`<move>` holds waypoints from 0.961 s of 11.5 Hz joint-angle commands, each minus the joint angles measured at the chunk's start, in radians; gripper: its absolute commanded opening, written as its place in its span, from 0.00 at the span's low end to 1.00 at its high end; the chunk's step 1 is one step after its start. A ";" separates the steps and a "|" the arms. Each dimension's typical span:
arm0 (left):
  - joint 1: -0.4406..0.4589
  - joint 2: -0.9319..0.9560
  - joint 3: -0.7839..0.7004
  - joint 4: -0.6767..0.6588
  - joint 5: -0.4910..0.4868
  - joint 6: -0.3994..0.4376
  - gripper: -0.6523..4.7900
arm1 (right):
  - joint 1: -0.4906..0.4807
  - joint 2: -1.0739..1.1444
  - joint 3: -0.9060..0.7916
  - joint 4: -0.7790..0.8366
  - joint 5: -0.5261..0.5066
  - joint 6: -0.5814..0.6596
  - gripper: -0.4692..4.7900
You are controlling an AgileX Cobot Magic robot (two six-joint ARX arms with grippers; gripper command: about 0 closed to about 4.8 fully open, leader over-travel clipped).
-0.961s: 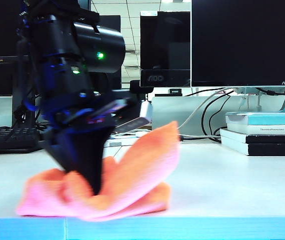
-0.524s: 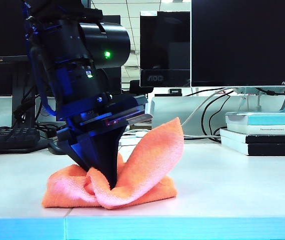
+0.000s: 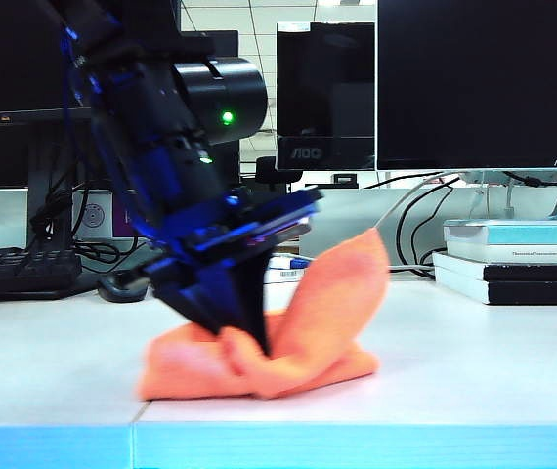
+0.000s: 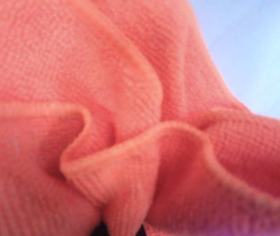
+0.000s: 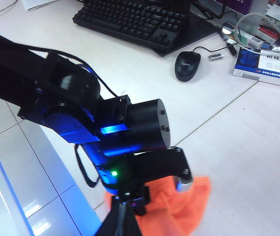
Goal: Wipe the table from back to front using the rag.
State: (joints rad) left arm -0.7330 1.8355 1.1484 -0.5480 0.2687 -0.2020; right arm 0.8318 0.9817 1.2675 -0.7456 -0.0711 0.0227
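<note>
Exterior view showed the left gripper point(image 3: 249, 342), black with blue-lit joints, tilted over the soft bright orange microfibre rag point(image 3: 278, 342), its fingers pinched shut on a gathered fold of the cloth. The rag lay bunched on the broad white matte tabletop point(image 3: 474, 362), close to the light blue front edge point(image 3: 357, 445), with one flap standing up beside the gripper toward the stack of books point(image 3: 513, 259).

The likeliest trouble, as I judged it, was the rag being so crumpled: only a narrow patch touched the tabletop, so a stroke would wipe a thin strip and miss the rest. With the cloth near the blue front edge, a further pull that way could drag it off the tabletop. The steep tilt of the gripper could also scrape a fingertip on the surface or let the fold slip free.

Left wrist view was filled by the rag point(image 4: 130, 123): thick looped folds, fine knit texture, plain and unmarked, with a pale slice of tabletop point(image 4: 258, 54) beyond it.

The right gripper appeared only at the bottom of the right wrist view, and its fingers were pressed together; its camera looked down on the left arm point(image 5: 105, 132), the rag point(image 5: 179, 206), a black keyboard point(image 5: 135, 22) and a black mouse point(image 5: 187, 65).
</note>
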 commanded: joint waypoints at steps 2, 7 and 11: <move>0.059 0.052 0.041 0.053 -0.069 -0.049 0.11 | 0.001 -0.004 0.006 0.016 0.002 0.004 0.09; 0.148 0.053 0.128 0.046 -0.109 -0.096 0.11 | 0.001 -0.004 0.006 0.016 -0.002 0.004 0.09; 0.152 0.111 0.129 0.027 -0.083 -0.094 0.11 | 0.001 -0.003 0.006 0.018 -0.001 0.004 0.09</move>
State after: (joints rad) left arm -0.5797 1.9133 1.2884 -0.4969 0.1623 -0.2932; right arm 0.8318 0.9817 1.2675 -0.7456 -0.0715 0.0231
